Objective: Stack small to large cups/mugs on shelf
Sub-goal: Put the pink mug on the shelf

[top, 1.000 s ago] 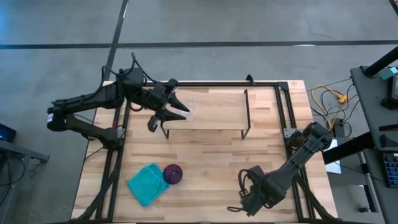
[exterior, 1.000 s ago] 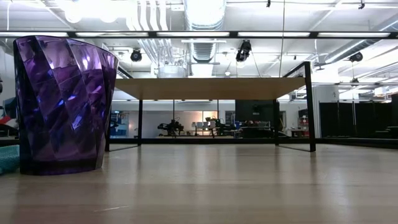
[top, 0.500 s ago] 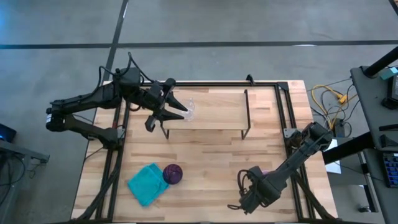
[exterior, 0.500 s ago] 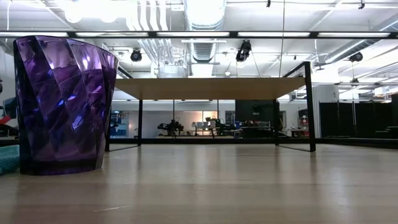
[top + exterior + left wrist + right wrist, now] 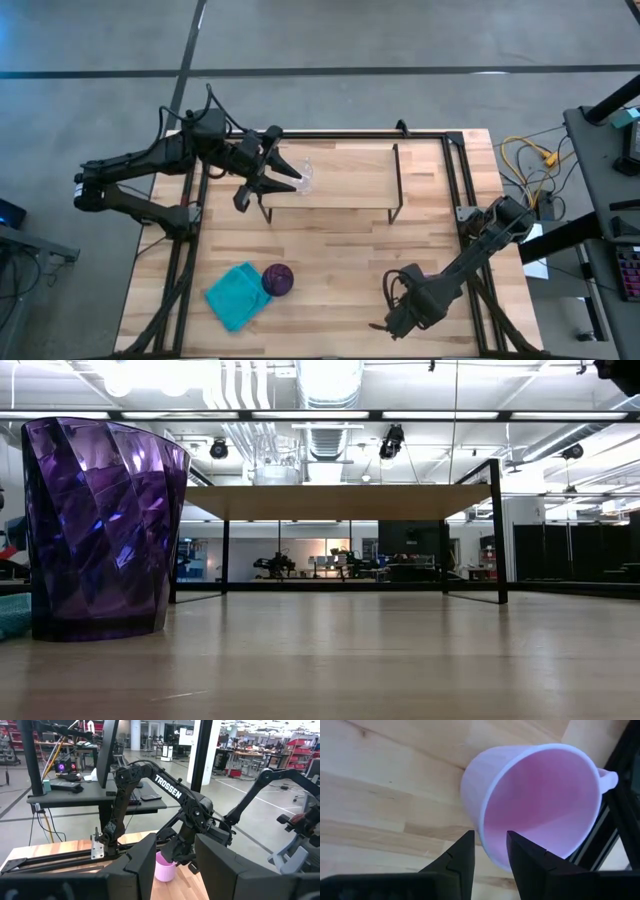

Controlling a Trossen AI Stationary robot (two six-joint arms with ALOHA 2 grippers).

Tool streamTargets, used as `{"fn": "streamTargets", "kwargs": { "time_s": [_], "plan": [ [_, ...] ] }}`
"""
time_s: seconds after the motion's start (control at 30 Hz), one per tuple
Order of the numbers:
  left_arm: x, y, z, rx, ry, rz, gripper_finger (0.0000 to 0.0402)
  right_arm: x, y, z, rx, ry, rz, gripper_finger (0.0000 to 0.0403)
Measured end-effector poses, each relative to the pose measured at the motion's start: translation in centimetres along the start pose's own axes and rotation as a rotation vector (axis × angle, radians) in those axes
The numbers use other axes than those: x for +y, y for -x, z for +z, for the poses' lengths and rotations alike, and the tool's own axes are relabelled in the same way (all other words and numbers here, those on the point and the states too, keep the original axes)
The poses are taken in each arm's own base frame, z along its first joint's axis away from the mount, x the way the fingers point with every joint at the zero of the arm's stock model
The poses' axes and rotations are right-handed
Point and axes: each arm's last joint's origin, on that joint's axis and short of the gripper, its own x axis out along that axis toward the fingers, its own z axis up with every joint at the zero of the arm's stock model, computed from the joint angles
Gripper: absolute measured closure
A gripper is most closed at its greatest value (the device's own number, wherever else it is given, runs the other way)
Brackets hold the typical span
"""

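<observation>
Overhead, two dark arms are counted at one wooden table (image 5: pixel 330 250). One shelf (image 5: pixel 345 175), a light-wood board on black wire legs, is set along the far part of the tabletop. One clear glass (image 5: pixel 305 177) is seen on the shelf's left end, with the left gripper (image 5: pixel 290 178) well above it, fingers spread apart. One purple cup (image 5: pixel 279 279) is placed near the table's front left, touching one teal cloth (image 5: pixel 236 295). Bare wood is left open between shelf and cup. The right gripper (image 5: pixel 392 322) is held low at the front right edge; its jaw state cannot be told from this view.

At table height, the purple cup (image 5: pixel 100 525) is seen upright at the left, with a corner of the cloth (image 5: pixel 12 616) beside it. The shelf (image 5: pixel 340 500) is seen behind, with open room under its board.

From the left wrist, the word "TROSSEN" is read on the other arm (image 5: pixel 150 785). One pink mug (image 5: pixel 165 870) is seen at that arm's gripper, between the left fingers (image 5: pixel 142 865), which are held apart.

From the right wrist, the pink mug (image 5: pixel 540 810) is shown tilted, its mouth toward the camera, handle beside the black table frame (image 5: pixel 620 810). Its rim lies in the gap between the right fingers (image 5: pixel 460 855), one inside the mug and one outside its wall.
</observation>
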Motion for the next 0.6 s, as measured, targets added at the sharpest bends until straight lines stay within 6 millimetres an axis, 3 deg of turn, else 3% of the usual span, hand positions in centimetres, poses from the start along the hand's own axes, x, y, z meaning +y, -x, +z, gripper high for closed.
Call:
{"fn": "streamTargets", "kwargs": {
  "time_s": [0.27,0.6],
  "plan": [
    [0.0,0.0,0.0,-0.001,-0.002,0.002,0.0279,0.4,-0.7,0.0,0.012,0.05,0.035,0.0312],
    [0.0,0.0,0.0,-0.003,-0.002,0.005,0.0279,1.2,-2.7,0.0,0.041,0.091,0.121,0.0386]
  ]
}}
